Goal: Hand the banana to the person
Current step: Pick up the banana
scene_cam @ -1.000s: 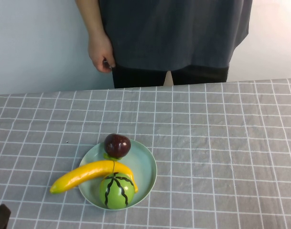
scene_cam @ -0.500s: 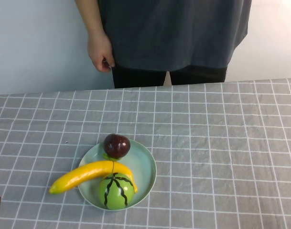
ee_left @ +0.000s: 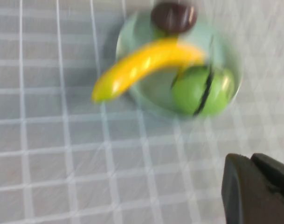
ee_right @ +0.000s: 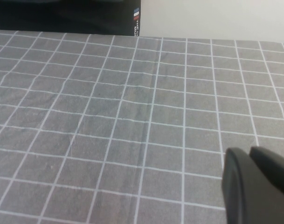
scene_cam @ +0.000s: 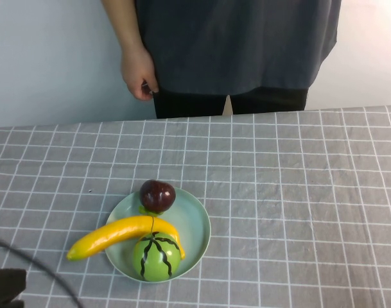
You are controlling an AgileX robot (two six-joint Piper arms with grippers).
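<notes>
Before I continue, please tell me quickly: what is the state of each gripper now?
Left gripper: over the cloth near the plate, holds nothing; fingers closed.
Right gripper: over bare cloth, holds nothing; fingers closed.

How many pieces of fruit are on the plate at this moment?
3. The banana lies across the plate, one end overhanging toward the robot's left. The watermelon toy sits at the near edge, the dark red fruit at the far edge. None seems hidden.
</notes>
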